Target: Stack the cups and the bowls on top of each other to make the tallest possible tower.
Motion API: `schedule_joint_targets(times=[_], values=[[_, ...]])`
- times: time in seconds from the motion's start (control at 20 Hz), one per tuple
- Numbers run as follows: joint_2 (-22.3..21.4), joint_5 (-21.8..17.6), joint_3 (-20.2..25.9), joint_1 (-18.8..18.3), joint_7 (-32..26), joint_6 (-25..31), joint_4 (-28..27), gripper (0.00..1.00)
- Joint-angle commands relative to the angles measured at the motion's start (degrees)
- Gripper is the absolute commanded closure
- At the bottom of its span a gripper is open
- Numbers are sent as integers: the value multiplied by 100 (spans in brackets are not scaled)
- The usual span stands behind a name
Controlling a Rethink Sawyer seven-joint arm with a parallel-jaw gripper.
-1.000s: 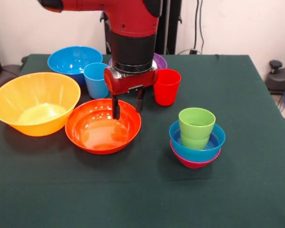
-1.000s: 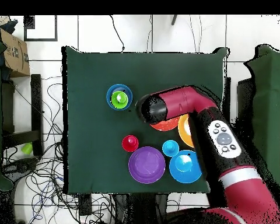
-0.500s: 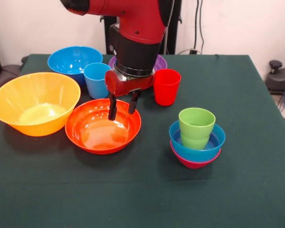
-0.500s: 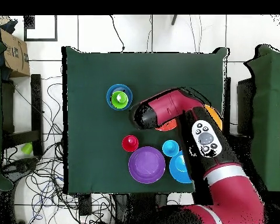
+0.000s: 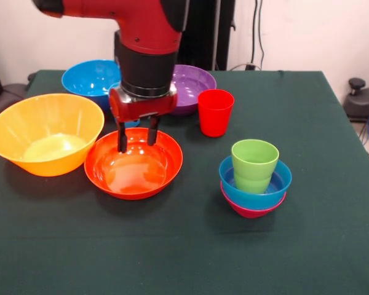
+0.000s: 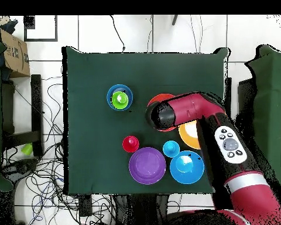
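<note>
The hand [image 5: 136, 136] now hangs over the far rim of the red-orange bowl [image 5: 134, 163], left of centre in the front view. Half a second ago it sat further right, nearer the red cup [image 5: 215, 112], and the arm hid most of the purple bowl [image 5: 190, 88]; that bowl is now plainly seen at upper centre. The two dark fingers [image 5: 122, 137] point down, parted, with nothing between them: the hand is released and empty. The sideways slide suggests the arm is lining up on the red-orange bowl's rim or on the light blue cup [image 6: 171, 149] just behind it, which the arm largely covers in the front view.

The tower [image 5: 254, 178] stands at right of centre: a lime green cup [image 5: 254, 165] upright in a small blue bowl [image 5: 277, 187], nested in a small magenta bowl [image 5: 249, 211]. It looks unchanged across the frames, so no new piece has been added.

The yellow-orange bowl [image 5: 44, 132] sits at left, its rim just beside the red-orange bowl's, leaving little room on that side. The large blue bowl [image 5: 91, 78] is at upper left, close to the far edge of the worktop [image 5: 190, 258]. The whole lower part of the front view is bare green cloth, and there is a clear lane between the red-orange bowl and the tower. The tower has open space to its right and in front.
</note>
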Motion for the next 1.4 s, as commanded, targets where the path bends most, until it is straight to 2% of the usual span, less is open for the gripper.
schedule_joint_targets(times=[0.05, 0.4, 0.75, 0.95, 1.4], values=[[15, 283, 397, -24, -588, 35, 396, 0], [-162, 643, 362, 262, 23, 7, 738, 0], [-105, 706, 223, 394, 98, -134, 729, 0], [-13, 606, 125, 416, 108, -288, 674, 0], [428, 115, -160, 491, 164, -820, 334, 0]])
